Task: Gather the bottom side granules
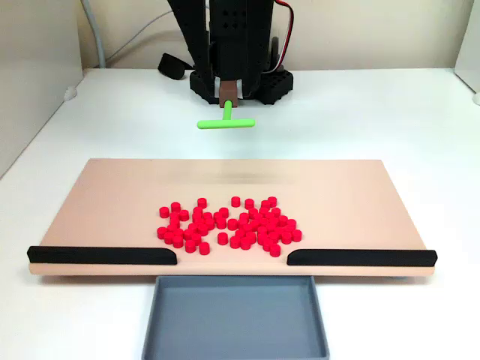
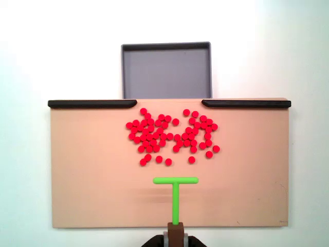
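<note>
1. I see the granules (image 1: 229, 225) (image 2: 172, 136) lying in a loose red patch on the half of the tan board (image 1: 112, 195) (image 2: 87, 170) nearest the grey tray (image 1: 236, 319) (image 2: 166, 69). They sit in two rough clumps with a thin gap between them, and a few strays lie at the arm-side edge of the patch.
2. I judge the gathering only partly done: the pellets are all in one region, but they are spread wide rather than heaped, and none lie in the tray.
3. Two black rails (image 1: 101, 256) (image 2: 92, 103) run along the tray-side edge of the board, leaving an opening between them that lines up with the tray; the patch sits just in front of that opening.
4. The green T-shaped tool (image 1: 226, 120) (image 2: 175, 191) hangs clear of the pellets, its crossbar on the arm side of them, touching none.
5. My gripper (image 1: 228, 94) (image 2: 175, 231) grasps the tool's stem, jaws clenched on it as far as I can tell.
6. What remains, by my reading, is to sweep the strays and the two clumps into one tight pile.
</note>
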